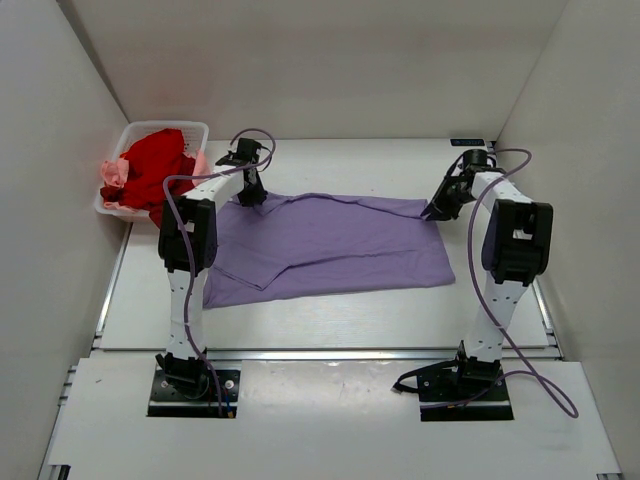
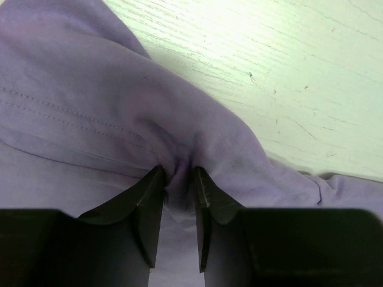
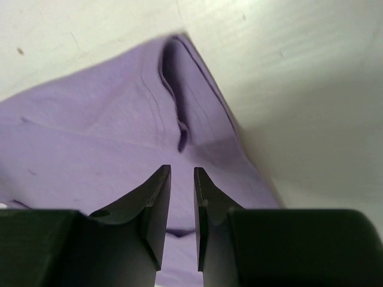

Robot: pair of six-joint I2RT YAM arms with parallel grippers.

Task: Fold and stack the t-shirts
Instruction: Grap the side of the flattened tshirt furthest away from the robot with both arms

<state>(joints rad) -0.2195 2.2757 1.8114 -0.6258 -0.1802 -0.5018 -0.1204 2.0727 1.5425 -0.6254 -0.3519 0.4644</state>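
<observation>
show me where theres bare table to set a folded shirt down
Widest free patch: the strip of table between the near hem of the lavender t-shirt and the near edge. A second bare strip runs between its far edge and the back wall. Crowded: the far-left corner, where the basket sits by the left gripper.

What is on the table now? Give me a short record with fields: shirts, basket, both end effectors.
lavender t-shirt: spread out on the table
left end effector: shut on the shirt's far left edge, cloth bunched between the jaws
right end effector: jaws slightly apart over the shirt's far right corner, nothing pinched
basket: white, far left corner
red t-shirt: in the basket
pink t-shirt: in the basket, hanging over its left rim
</observation>
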